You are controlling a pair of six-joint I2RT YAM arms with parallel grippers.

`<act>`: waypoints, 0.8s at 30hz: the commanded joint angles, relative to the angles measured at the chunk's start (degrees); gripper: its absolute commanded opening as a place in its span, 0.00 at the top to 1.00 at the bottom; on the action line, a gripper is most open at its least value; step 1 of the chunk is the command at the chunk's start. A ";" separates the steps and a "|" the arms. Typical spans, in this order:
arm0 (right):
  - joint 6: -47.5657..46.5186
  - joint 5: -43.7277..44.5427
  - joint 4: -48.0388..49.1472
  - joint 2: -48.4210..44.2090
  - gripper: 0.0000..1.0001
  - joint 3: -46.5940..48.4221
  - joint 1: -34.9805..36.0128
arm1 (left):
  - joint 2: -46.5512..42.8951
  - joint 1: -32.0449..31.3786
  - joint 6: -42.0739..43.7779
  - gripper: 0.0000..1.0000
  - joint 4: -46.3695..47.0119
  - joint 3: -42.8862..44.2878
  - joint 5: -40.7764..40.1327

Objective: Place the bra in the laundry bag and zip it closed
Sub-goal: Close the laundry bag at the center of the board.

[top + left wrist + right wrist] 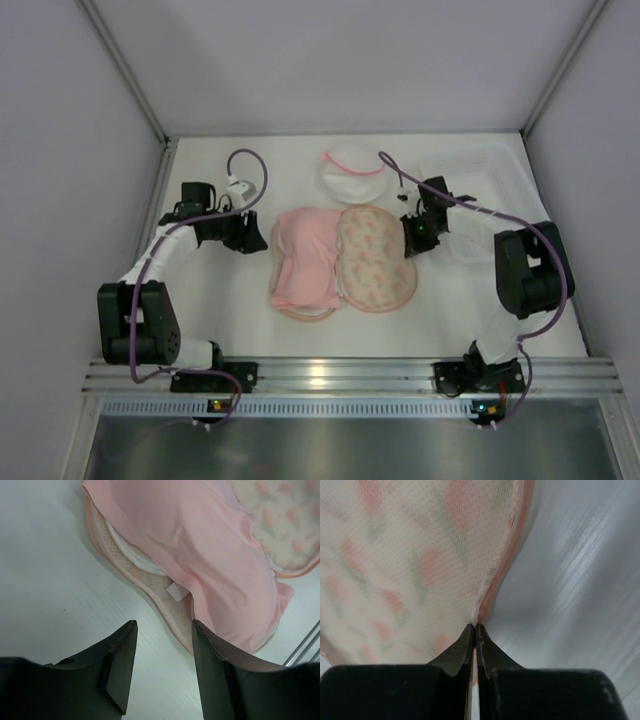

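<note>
The laundry bag (pixel 378 262) lies open at mid-table, its right half showing pale mesh over a peach print. The salmon-pink bra (pixel 305 258) rests on the bag's left half, covering most of it. My right gripper (pixel 408 243) is at the right half's rim; in the right wrist view the gripper (pixel 475 626) is shut on the pink edging and mesh of the bag (pixel 410 555). My left gripper (pixel 258 240) stands open just left of the bag. In the left wrist view the gripper (pixel 164 626) holds nothing, the bag's rim (pixel 165 610) and the bra (pixel 210 545) lying just ahead.
A white mesh round pouch with a pink rim (pixel 350 172) sits behind the bag. A clear plastic tray (pixel 470 175) stands at the back right, behind the right arm. Grey walls enclose three sides; a metal rail (pixel 350 375) runs along the near edge.
</note>
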 commanded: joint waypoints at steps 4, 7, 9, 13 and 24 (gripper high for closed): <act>-7.14 4.09 -12.06 -6.73 1.00 11.06 0.97 | -1.06 0.15 -2.51 0.46 2.14 -1.88 1.06; -9.60 9.36 -16.22 -6.30 1.00 17.56 2.20 | -0.61 0.24 -5.05 0.47 4.32 -2.31 1.50; -10.05 11.48 -19.73 -4.98 1.00 21.61 4.05 | -0.70 0.41 -8.30 0.46 6.96 -2.75 1.59; -9.96 17.61 -23.43 -3.48 1.00 26.45 9.05 | -0.70 3.65 -14.36 0.47 10.31 -3.02 4.13; -17.87 37.23 -18.77 -3.57 1.00 28.91 34.36 | -6.06 12.97 -13.94 0.46 10.14 -6.09 7.39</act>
